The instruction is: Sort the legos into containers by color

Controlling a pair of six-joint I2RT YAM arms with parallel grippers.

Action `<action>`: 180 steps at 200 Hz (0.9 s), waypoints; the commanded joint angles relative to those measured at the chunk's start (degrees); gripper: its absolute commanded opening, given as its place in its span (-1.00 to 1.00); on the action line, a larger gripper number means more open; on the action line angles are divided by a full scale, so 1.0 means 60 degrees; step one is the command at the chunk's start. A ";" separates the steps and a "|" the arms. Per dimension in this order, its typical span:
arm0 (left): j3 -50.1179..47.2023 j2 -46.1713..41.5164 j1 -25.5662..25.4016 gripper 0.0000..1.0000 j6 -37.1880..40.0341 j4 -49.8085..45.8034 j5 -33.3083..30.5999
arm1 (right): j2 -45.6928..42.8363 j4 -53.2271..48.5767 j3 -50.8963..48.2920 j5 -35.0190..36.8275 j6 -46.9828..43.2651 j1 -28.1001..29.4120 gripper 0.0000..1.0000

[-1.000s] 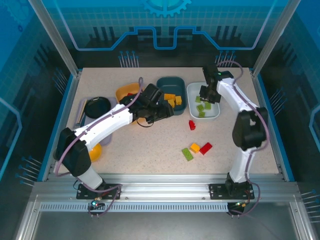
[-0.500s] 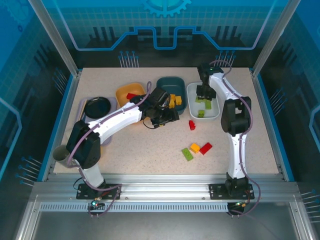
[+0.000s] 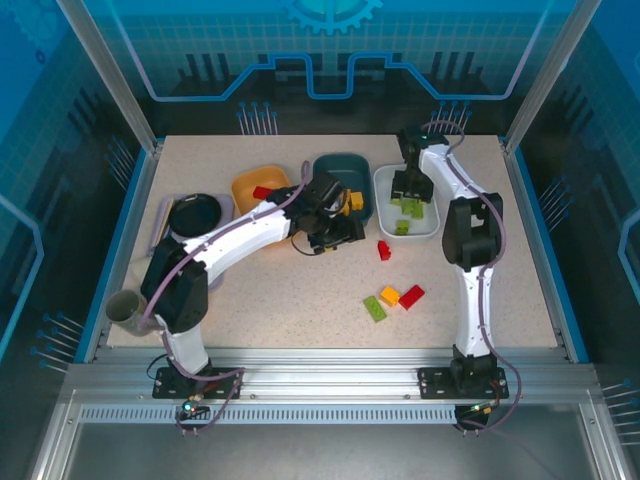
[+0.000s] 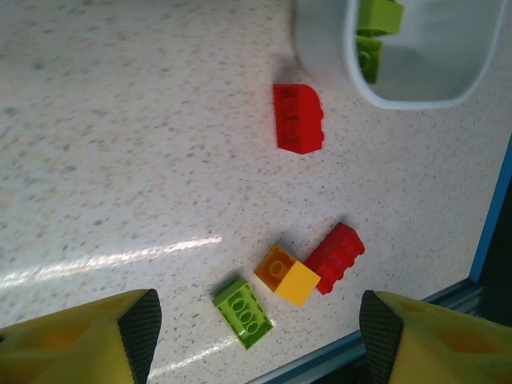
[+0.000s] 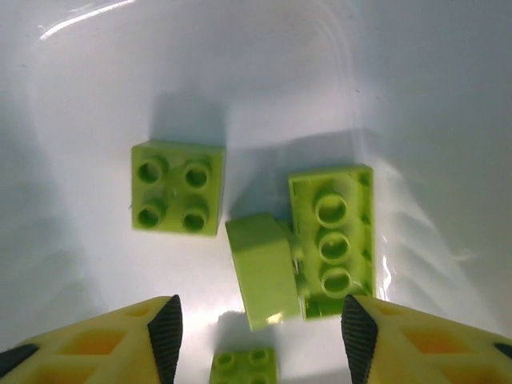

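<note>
Four legos lie loose on the table: a red brick, a red oblong, an orange-yellow one and a green one. My left gripper hovers open above the table, left of the red brick, holding nothing. My right gripper stands open over the white container, where several green bricks lie loose. The orange container holds a red brick. The teal container holds orange-yellow bricks.
A black dish sits on a grey tray at the left. A grey mug stands near the left front edge. The blue table border runs just past the loose bricks.
My right gripper went from shut to open over the white container. My left arm moved slightly right, toward the loose red brick.
</note>
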 commanded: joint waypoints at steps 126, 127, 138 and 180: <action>0.6140 0.5299 -0.3409 0.50 0.4659 -0.3125 -0.1918 | -1.3966 -0.0727 -0.8541 -0.0645 0.2161 -0.0373 0.69; 0.6159 0.5326 -0.3415 0.50 0.4646 -0.3128 -0.1943 | -1.3987 -0.0738 -0.8530 -0.0659 0.2156 -0.0375 0.69; 0.6389 0.5567 -0.3498 0.49 0.4602 -0.3181 -0.2157 | -1.4221 -0.0892 -0.8414 -0.0824 0.2084 -0.0457 0.70; 0.7111 0.6395 -0.3762 0.50 0.4441 -0.3320 -0.2532 | -1.4466 -0.0793 -0.7668 -0.1187 0.1941 -0.0551 0.72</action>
